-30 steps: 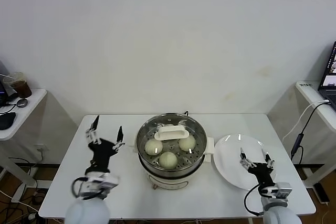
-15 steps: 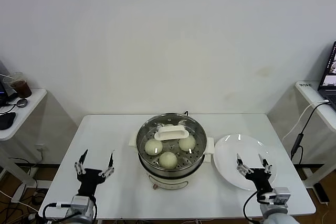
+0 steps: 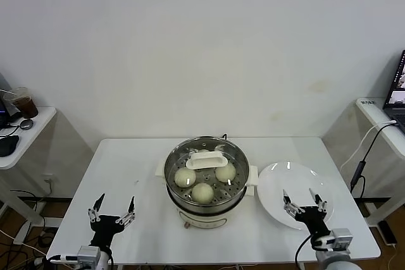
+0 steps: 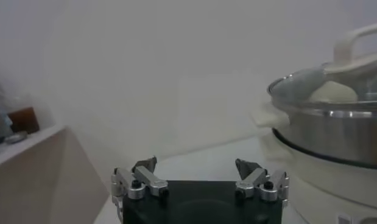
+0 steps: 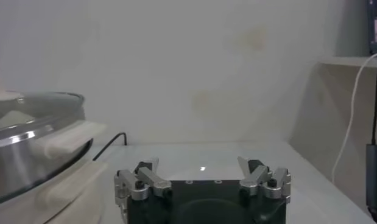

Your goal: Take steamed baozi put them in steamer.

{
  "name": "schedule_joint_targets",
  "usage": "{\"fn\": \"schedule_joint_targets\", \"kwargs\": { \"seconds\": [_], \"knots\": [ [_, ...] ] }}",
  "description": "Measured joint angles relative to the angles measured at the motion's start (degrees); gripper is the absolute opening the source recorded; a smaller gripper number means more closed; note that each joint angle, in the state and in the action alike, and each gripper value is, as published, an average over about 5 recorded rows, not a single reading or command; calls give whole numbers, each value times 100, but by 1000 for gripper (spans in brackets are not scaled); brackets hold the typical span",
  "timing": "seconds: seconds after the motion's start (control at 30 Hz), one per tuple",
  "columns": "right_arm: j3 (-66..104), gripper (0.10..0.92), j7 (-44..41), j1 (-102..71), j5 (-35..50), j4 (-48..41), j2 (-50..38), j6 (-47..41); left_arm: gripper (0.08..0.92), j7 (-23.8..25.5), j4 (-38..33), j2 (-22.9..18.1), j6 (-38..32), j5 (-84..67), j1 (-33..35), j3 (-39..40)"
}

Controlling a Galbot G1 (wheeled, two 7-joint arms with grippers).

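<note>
Sitting at the middle of the white counter [image 3: 145, 175], the steamer [image 3: 205, 184] is a shiny steel basket in a cream-white pot base, with a glass lid [image 3: 205, 167] resting on top and its white handle [image 3: 206, 160] lying across the centre. Three buns [image 3: 202, 192] show through the glass: one on the robot's left, one on its right, and one nearest the robot. A fourth may lie behind the handle, but that cannot be told.

Low at the near edge of the counter, the left claw [image 3: 112, 211] stands to the left of the steamer and well apart from it, its fingers spread wide and holding nothing. From the left wrist view, the same claw [image 4: 199, 173] shows its two fingertips far apart with only bare counter between them, while the steamer's steel wall [image 4: 334, 131] rises off to one side, a bun [image 4: 333, 91] visible under the lid.

On the other side, the right claw [image 3: 305, 200] hovers over the near part of a flat white plate [image 3: 285, 184] that lies just beside the steamer. It too is spread wide and empty, apart from the pot. In the right wrist view, this claw [image 5: 203, 172] points past the lid's rim [image 5: 39, 119].
</note>
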Motion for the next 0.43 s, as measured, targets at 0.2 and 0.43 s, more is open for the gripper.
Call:
{"fn": "schedule_joint_targets", "kwargs": {
  "seconds": [0.2, 0.43],
  "knots": [
    [79, 823, -134, -51, -101, 112, 6, -148, 823, 34, 23, 32, -102, -87, -4, -26],
    [160, 823, -192, -39, -189, 217, 33, -250, 823, 46, 42, 69, -150, -135, -39, 15]
  ]
}}
